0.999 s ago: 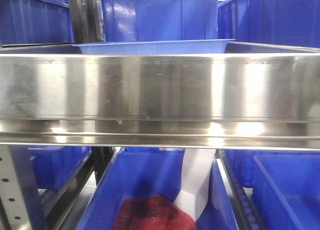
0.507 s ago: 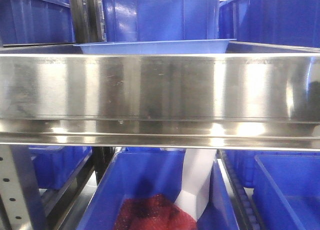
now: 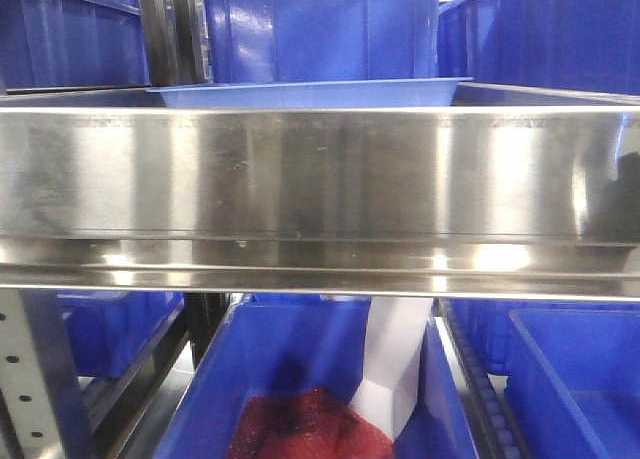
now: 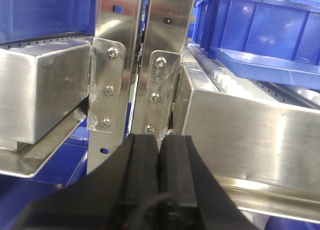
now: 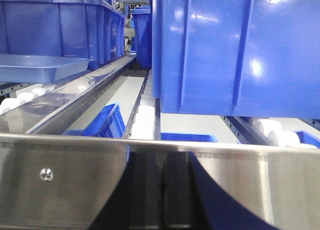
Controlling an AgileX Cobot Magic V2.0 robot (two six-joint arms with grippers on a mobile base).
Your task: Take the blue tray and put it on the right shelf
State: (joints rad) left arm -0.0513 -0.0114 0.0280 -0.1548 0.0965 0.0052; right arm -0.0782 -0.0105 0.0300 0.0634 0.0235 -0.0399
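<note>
The blue tray (image 3: 305, 94) already rests on the right shelf (image 3: 320, 179), behind its front rail. Left gripper (image 4: 159, 155) is pressed closed on nothing; the right gripper's state I cannot tell — best to draw both arms back without nudging the tray

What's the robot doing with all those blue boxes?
Nothing is being carried right now. The pale blue tray sits on the shiny steel shelf, behind its front rail, with deep blue bins behind it. The left gripper is shut and empty, close to the shelf posts. The right gripper sits low in front of a steel rail; whether it is open is unclear.
</note>
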